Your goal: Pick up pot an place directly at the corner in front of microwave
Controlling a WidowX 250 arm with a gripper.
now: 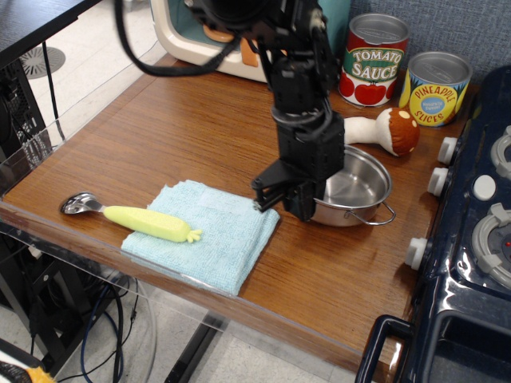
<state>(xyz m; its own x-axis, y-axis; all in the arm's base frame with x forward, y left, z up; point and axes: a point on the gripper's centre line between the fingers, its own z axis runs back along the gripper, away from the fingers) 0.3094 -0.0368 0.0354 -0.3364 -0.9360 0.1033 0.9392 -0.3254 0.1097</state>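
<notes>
On the wood-grain worktop (pixel 160 136), my pincer (pixel 291 195) is clamped on the near-left rim of the steel pot (pixel 355 187), between the blue cloth (pixel 207 231) and the toy mushroom (pixel 391 130). Carrying step, I judge; next comes the haul toward the corner (pixel 172 68) before the microwave (pixel 192 36).

Blue-grey fabric wall (pixel 471 28) behind; pale tiled floor (pixel 88 48) left; brown wooden table (pixel 184 136).

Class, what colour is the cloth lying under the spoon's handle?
Light blue; the cloth shows plainly in the observation.image view.
</notes>
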